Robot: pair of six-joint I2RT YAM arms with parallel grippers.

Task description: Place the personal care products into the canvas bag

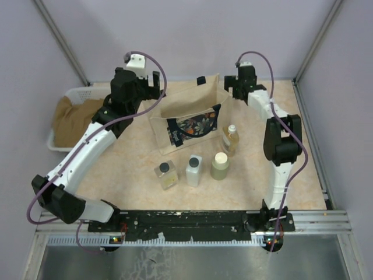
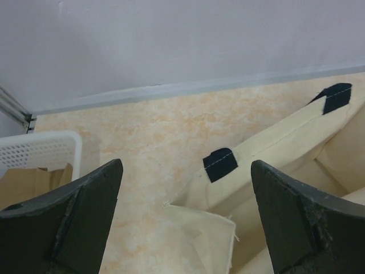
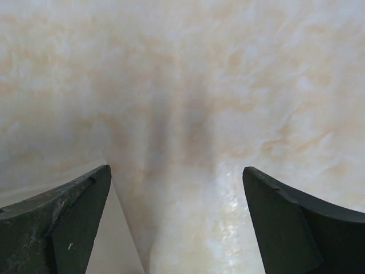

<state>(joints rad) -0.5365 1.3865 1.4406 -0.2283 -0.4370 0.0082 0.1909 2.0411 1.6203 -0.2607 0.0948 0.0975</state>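
The canvas bag stands open at the table's middle back, its floral panel facing the front. In front of it stand the amber bottle, the olive-green bottle, the white rectangular bottle and the clear square bottle. My left gripper is open and empty at the bag's left rear corner; in the left wrist view the bag's rim and a navy handle tab lie between the jaws. My right gripper is open and empty at the bag's right rear corner, over the table, with cream fabric at its left finger.
A white plastic basket with brown cloth stands at the back left, and its corner shows in the left wrist view. The back wall and the side frame posts stand close behind both grippers.
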